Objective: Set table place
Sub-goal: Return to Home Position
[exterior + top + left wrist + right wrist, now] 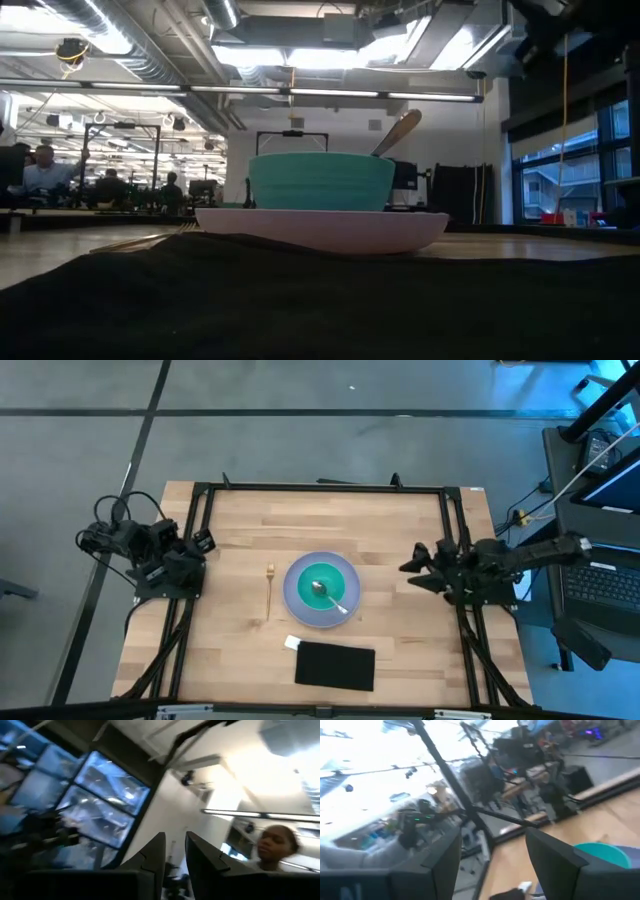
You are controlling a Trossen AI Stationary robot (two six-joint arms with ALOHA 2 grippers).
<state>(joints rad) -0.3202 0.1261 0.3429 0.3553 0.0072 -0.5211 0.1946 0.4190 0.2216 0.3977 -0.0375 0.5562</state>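
On the light wooden table (400,530) a pale lavender plate (297,606) sits at mid-table, with the teal bowl (322,578) standing on it. The silver spoon (330,598) lies in the bowl, and in the low view its handle (398,132) leans over the bowl's (320,180) rim above the plate (320,228). A slim gold fork (269,588) lies flat just left of the plate. My left gripper (200,544) (175,840) waits at the table's left side, tipped upward, its fingers a narrow gap apart. At the right side, my right gripper (410,565) (492,845) is part open and points toward the bowl (600,852).
A black cloth (335,665) (300,300) with a white tag (291,643) lies near the table's near edge, in front of the plate. Black frame rails (320,488) run along the far edge and both sides. A person (275,847) shows in the room behind.
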